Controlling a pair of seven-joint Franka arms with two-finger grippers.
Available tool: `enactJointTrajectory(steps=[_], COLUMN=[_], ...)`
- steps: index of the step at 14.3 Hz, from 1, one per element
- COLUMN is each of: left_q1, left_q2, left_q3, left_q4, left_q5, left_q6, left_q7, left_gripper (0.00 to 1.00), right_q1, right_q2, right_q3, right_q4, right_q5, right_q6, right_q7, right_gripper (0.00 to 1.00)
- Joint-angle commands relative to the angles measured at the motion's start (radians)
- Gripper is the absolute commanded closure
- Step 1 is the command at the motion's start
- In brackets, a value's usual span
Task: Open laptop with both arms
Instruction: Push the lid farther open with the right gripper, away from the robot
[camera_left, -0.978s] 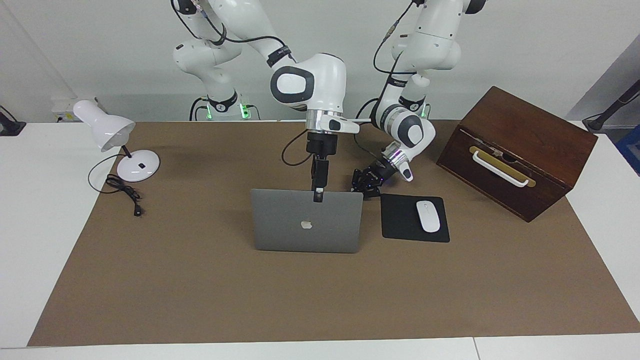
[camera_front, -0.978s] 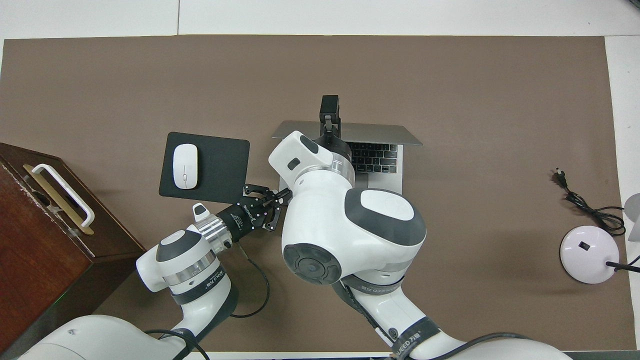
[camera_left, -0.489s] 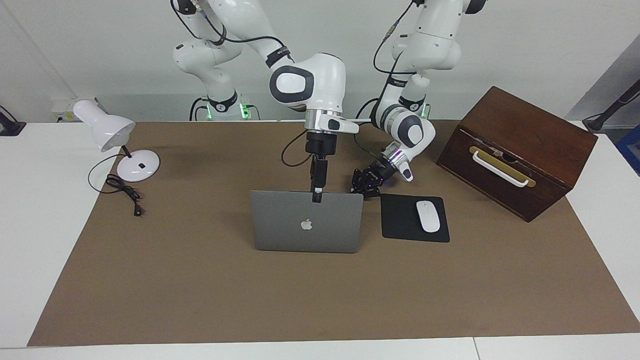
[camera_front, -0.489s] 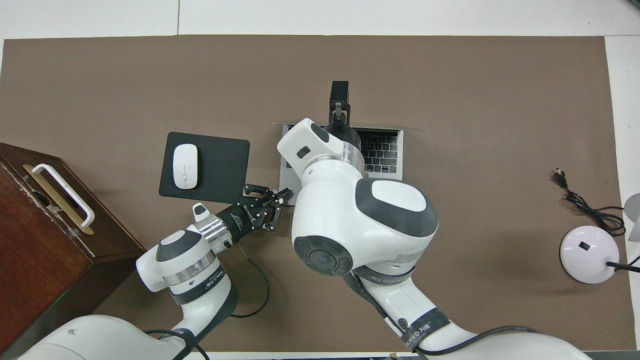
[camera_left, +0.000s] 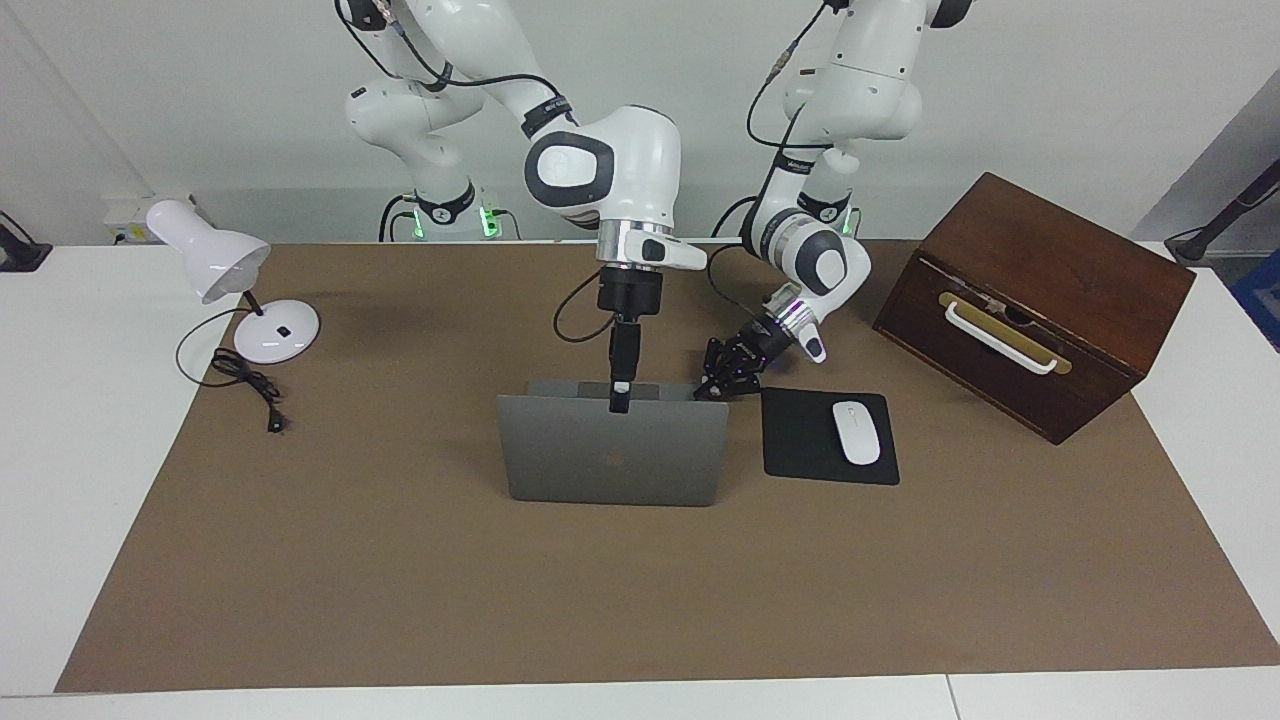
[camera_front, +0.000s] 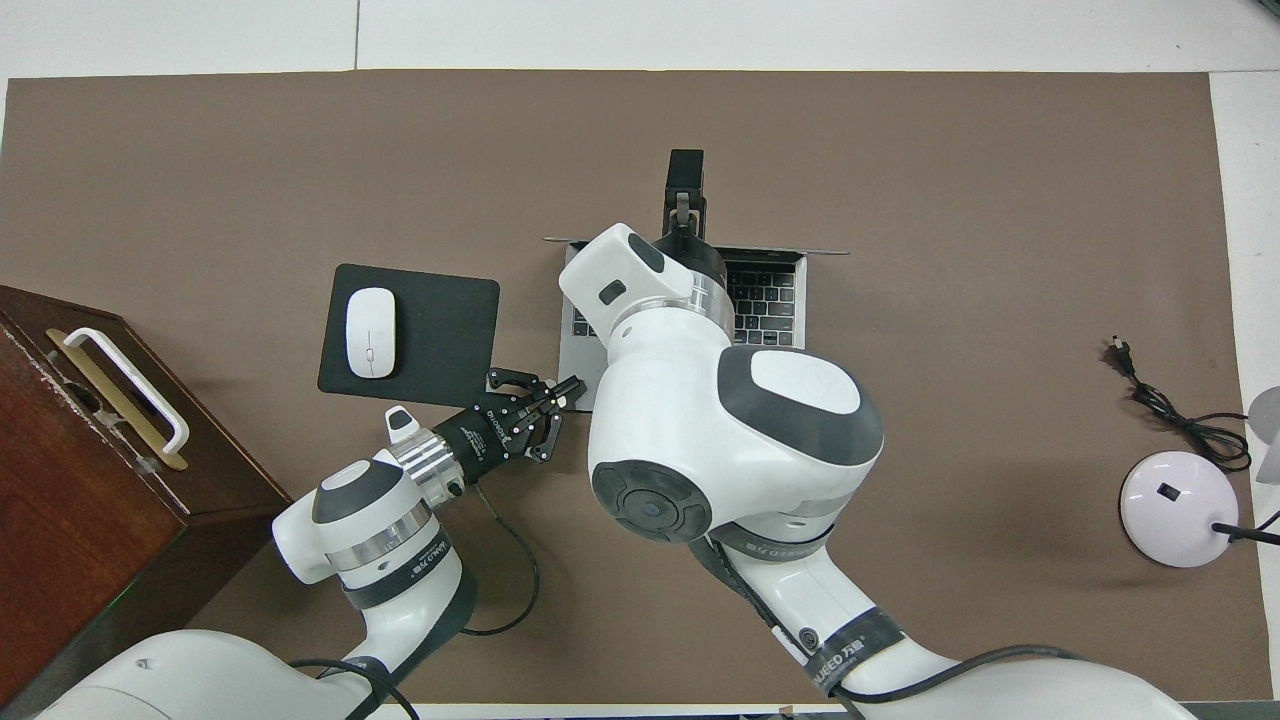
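While facing view shows lid's back, overhead shows laptop (camera_front: 690, 300) keys, right tool (camera_left: 620, 397) open astride lid edge, left tool (camera_left: 722, 377) spread at base corner.

1. A white table (camera_left: 60, 480) carries a large brown mat (camera_left: 640, 590) that covers most of its top.
2. A plain white wall (camera_left: 1050, 90) rises at the robots' end of the table.
3. A white desk lamp (camera_left: 215, 265) stands on the mat toward the right arm's end, its black cord (camera_left: 245, 380) coiled beside the round base.
4. A dark wooden box (camera_left: 1035, 300) with a white handle sits at the left arm's end.
5. A black mousepad (camera_left: 800, 440) carrying a white mouse (camera_left: 856, 432) lies on the mat.
6. The light is even and soft, throwing faint shadows.
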Motion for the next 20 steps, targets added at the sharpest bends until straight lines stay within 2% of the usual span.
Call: enactJointTrajectory(steps=[1, 5, 11, 20], left_q1=[0.006, 0.007, 0.009, 0.010], left_q2=[0.097, 0.097, 0.097, 0.100], left_q3=[0.006, 0.006, 0.006, 0.006], left_q4=[0.032, 0.032, 0.032, 0.031], left_q5=[-0.027, -0.027, -0.025, -0.025], left_q6=[0.046, 0.044, 0.046, 0.057], left_q7=[0.054, 0.054, 0.053, 0.053], left_gripper=[1.00, 1.00, 1.00, 1.00], right_q1=[-0.014, -0.015, 0.014, 0.011], right_q2=[0.021, 0.023, -0.006, -0.095], right_q3=[0.009, 0.010, 0.030, 0.035], right_q4=[0.031, 0.031, 0.038, 0.061], right_q5=[-0.050, -0.050, -0.025, 0.223], right_q6=[0.013, 0.013, -0.114, -0.217], right_q7=[0.026, 0.026, 0.005, -0.103], right_gripper=[0.00, 0.00, 0.00, 0.00])
